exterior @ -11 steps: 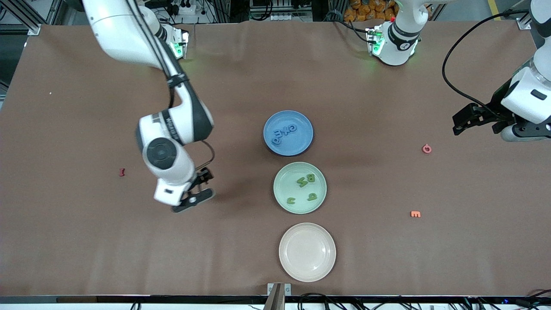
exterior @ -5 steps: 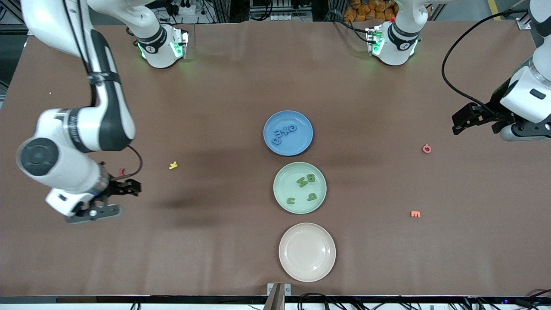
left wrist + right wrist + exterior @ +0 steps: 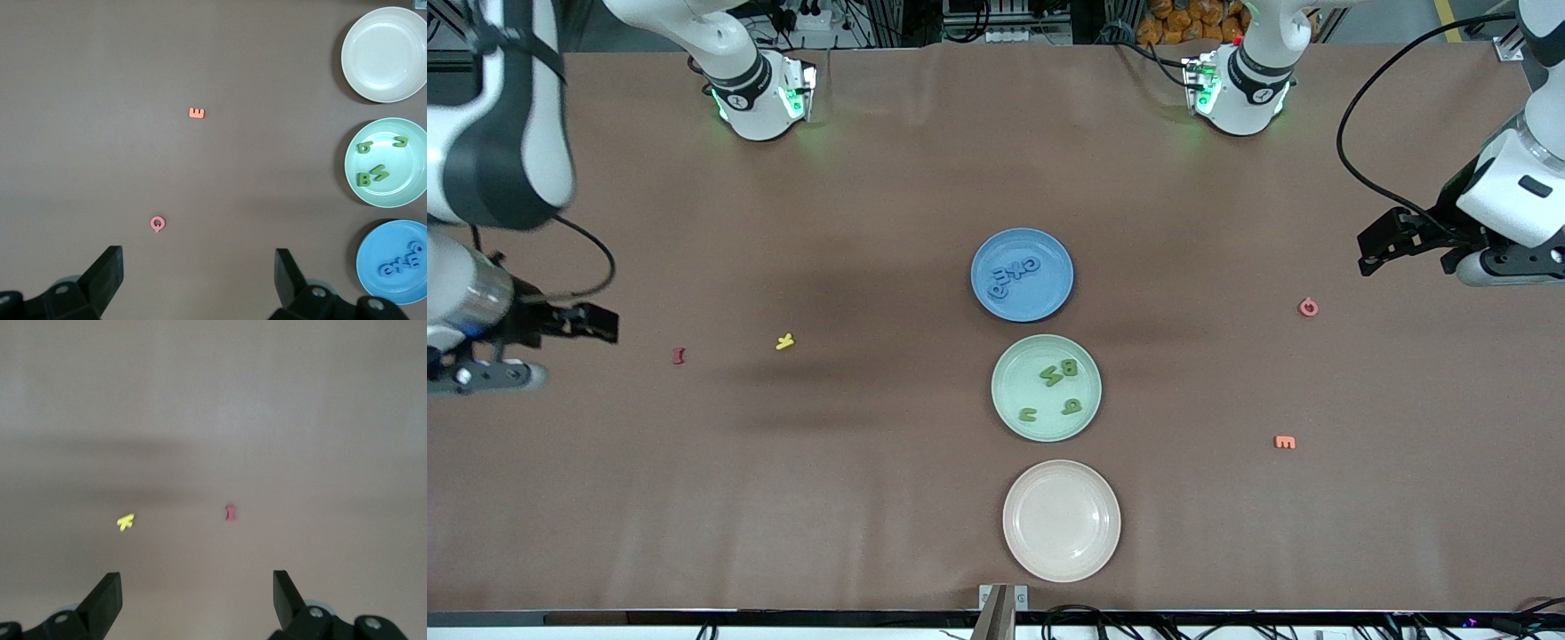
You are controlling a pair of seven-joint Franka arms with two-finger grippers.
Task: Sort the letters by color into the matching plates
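letters (image 3: 1014, 271) flat, blue and green

plates (image 3: 1022, 302): three in a row mid-table, one farthest from the front camera, one in the middle, one (image 3: 1061, 562) nearest
letters (image 3: 1014, 272): four in the farthest plate, four in the middle one
strays (image 3: 784, 341): two toward each arm's end of the table
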